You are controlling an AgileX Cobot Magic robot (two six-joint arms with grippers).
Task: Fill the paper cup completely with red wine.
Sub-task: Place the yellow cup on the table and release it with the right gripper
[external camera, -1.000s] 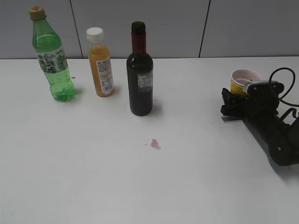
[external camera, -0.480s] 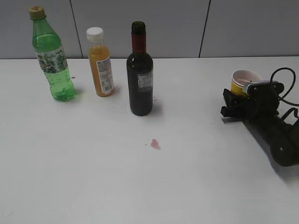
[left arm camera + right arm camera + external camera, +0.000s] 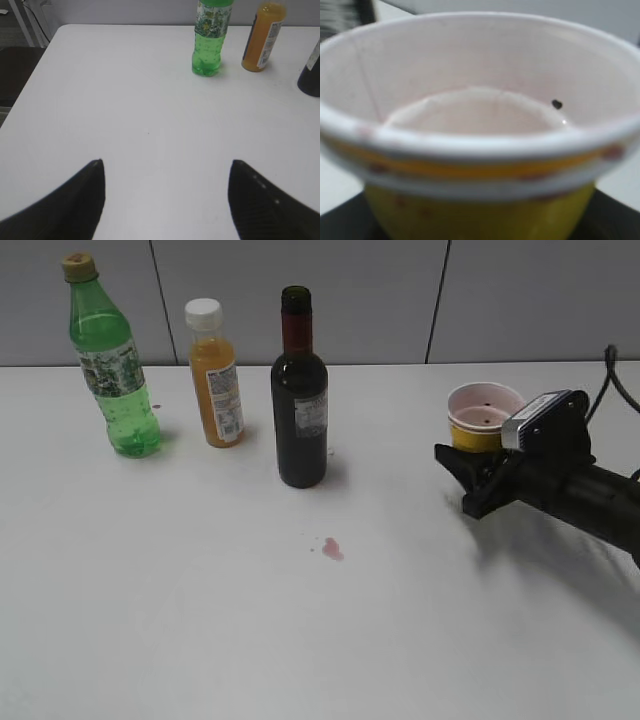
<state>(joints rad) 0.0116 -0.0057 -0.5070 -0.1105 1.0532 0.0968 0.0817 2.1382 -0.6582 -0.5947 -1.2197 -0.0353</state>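
1 dark speck sits inside paper cup (image 3: pixel 470 115).

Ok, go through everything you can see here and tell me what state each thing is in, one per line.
paper cup: upright, empty, in the right gripper
right gripper: shut on the cup
left gripper: open, empty
wine bottle: upright, uncapped
orange juice bottle: upright, capped
green bottle: upright, capped
table: small red spill

green plastic bottle (image 3: pixel 108 360), far left: patterned label, print illegible | orange juice bottle with white cap (image 3: pixel 215 375): white label, fine print too small to read | dark glass wine bottle (image 3: pixel 299 400), centre: small grey-white label, text unreadable | no legible text anywhere
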